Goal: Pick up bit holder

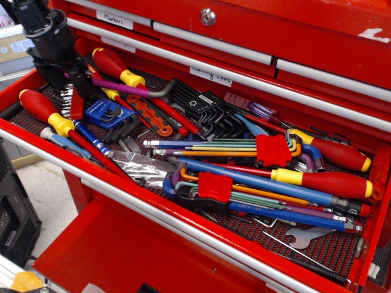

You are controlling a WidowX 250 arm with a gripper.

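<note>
The bit holder (76,105) is a narrow red bar with short dark bits sticking out on its left side. It hangs nearly upright at the far left of the open red drawer (183,226). My black gripper (74,87) comes down from the top left corner and is shut on the bar's upper end. The bar's lower end is just above the drawer mat, next to the blue hex key block (102,113).
Red and yellow screwdrivers (43,113) lie in front and to the right of the gripper. Black hex key sets (204,110) and rainbow hex keys in red clips (269,149) fill the middle and right. The closed upper drawer front (244,61) rises behind.
</note>
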